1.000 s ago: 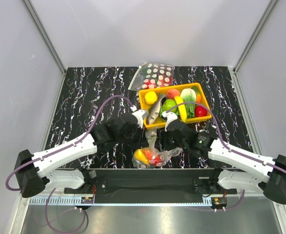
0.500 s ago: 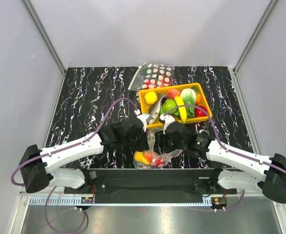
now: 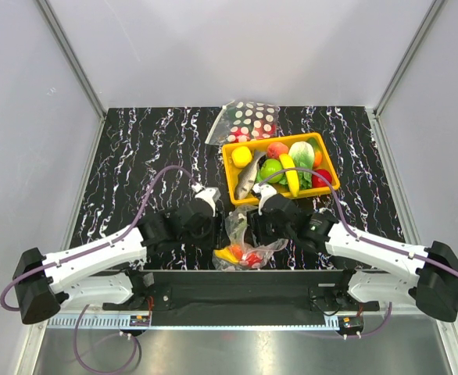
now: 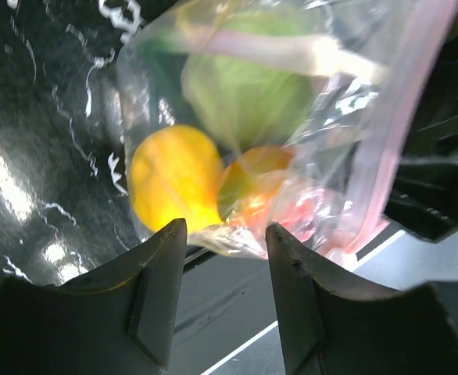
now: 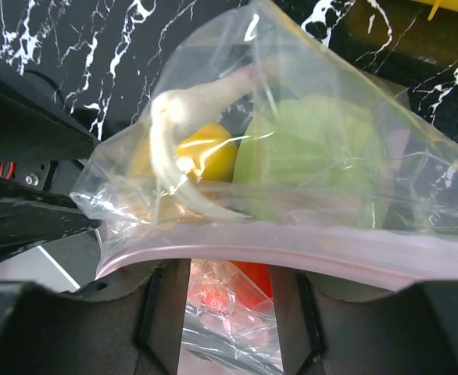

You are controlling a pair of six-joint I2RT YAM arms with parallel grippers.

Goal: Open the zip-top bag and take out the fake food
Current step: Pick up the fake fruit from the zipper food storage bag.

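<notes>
Zip-top bag at the near table edge, between two parted grippers.

The zip-top bag (image 3: 248, 244) sits crumpled at the near edge of the black marbled table (image 3: 135, 156), with the fake food (image 3: 241, 254) inside it: yellow, orange and red pieces and one green. The left gripper (image 4: 225, 234) holds nothing, its fingers apart just short of the bag. The right gripper (image 5: 230, 273) also has its fingers apart, and the bag's pink zip strip (image 5: 291, 250) lies across their tips. Beyond them a yellow tray (image 3: 227, 168) holds loose toy fruit (image 3: 272, 168). Farthest back lies a polka-dot bag (image 3: 248, 119).
</notes>
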